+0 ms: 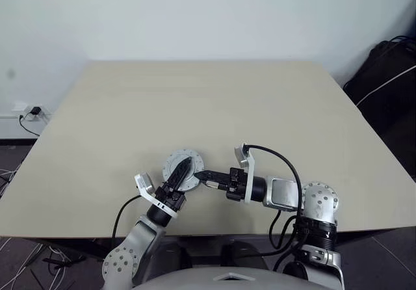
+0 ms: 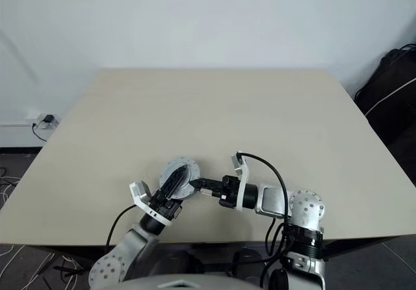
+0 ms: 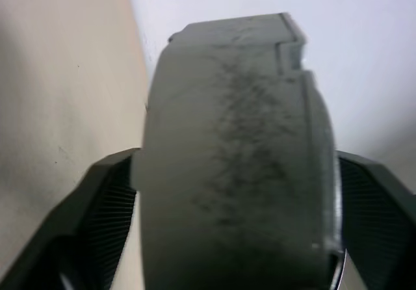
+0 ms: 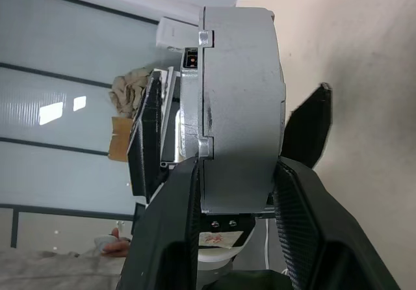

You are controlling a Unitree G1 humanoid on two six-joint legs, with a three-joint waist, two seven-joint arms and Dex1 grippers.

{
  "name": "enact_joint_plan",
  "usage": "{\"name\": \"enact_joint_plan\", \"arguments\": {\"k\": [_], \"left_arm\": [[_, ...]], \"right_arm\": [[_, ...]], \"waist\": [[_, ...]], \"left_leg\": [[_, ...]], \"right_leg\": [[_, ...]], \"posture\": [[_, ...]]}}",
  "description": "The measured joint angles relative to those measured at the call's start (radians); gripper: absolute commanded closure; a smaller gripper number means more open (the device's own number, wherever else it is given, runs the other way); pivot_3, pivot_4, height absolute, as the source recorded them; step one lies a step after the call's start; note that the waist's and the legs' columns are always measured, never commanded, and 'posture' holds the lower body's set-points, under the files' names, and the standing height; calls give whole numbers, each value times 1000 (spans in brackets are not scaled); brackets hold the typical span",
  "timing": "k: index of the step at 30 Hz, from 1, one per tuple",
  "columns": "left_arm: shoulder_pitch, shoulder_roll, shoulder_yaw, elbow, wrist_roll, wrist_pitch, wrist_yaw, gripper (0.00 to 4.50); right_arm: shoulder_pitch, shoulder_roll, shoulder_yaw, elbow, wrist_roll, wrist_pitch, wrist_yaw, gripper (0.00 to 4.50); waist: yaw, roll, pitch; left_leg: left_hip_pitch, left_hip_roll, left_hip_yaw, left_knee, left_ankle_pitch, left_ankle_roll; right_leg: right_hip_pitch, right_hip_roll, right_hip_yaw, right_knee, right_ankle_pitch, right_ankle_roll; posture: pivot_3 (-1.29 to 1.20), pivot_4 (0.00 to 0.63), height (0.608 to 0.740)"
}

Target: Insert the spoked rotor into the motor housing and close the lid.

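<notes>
At the far left, beyond the edge of the surface (image 1: 97, 108), a wall socket (image 1: 29, 112) is carrying a plug and a dark cable. Near the front edge of the light, plain surface, left of centre, the left gripper (image 1: 184, 168) is reaching up and forward across the motor housing (image 1: 174, 165), which is being held up off the surface between the two arms. The housing is showing as a silver-grey round puck with small dark holes around the rim of the face turned toward the head camera. In the left wrist view its broad grey side wall (image 3: 227, 160) is sitting directly ahead of the camera. The left gripper is open and is not clamping the housing. Just to the right, the right gripper (image 1: 198, 175) is pointing leftward and meeting the housing at its right edge. In the right wrist view this gripper (image 4: 237, 166) is grasping the housing (image 4: 240, 95) across its thickness, one black pad lying against each flat face. At the far right, a dark bag (image 1: 383, 75) is lying on the floor beside the surface.
</notes>
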Motion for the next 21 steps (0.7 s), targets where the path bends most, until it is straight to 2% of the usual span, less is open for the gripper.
{"name": "enact_joint_plan", "arguments": {"k": [3, 5, 9, 12, 14, 16, 19, 21], "left_arm": [[4, 0, 3, 0, -1, -2, 0, 1837], [5, 0, 2, 0, -23, -2, -5, 2320], [8, 0, 2, -1, -30, -4, -4, 2329], [9, 0, 2, 0, -32, -8, -3, 2329], [9, 0, 1, 1, -37, -17, -4, 2329], [10, 0, 5, 8, -3, -35, 32, 2375], [9, -1, 18, 30, 29, -68, 63, 2376], [-7, -2, 36, 38, 50, -97, 83, 2376]], "right_arm": [[0, -4, -1, 6, 3, 0, -7, 3193], [5, -4, -5, 16, 20, -1, -5, 3193], [12, -20, 19, 7, 15, -28, 2, 3193], [28, -57, 87, -49, -20, -90, 38, 3193], [46, -93, 163, -99, -66, -175, 82, 2456], [48, -177, 285, -183, -197, -288, 94, 1757], [65, -266, 362, -227, -353, -434, 112, 809], [94, -281, 407, -246, -418, -507, 128, 177]], "waist": [[0, 0, 0], [0, 0, 0], [0, 0, 0], [0, 0, 0], [0, 0, 0], [0, 1, -1], [5, -5, 1], [5, -5, 1]], "left_leg": [[0, 0, 0, 0, 0, 0], [0, 0, 0, 0, 0, 0], [0, 0, 0, 1, 0, 0], [0, 0, 0, 1, 0, 0], [0, 0, 0, 1, 0, 0], [1, -1, 1, 1, 0, 0], [0, -1, 0, 1, 0, 0], [0, 0, 0, 1, 0, 0]], "right_leg": [[0, 0, 0, 0, 0, 0], [0, 0, 0, 0, 0, 0], [0, 0, 1, 0, 0, 1], [0, 0, 1, 0, 1, 1], [0, 1, 1, 0, 1, 1], [1, 0, 1, 0, 0, 1], [1, 0, 1, 0, 1, 2], [0, 0, 1, 0, 1, 2]], "posture": [[0, 0, 740], [0, 0, 740], [0, 0, 740], [0, 0, 740], [0, 0, 740], [0, 0, 740], [0, 0, 740], [0, 0, 740]]}}
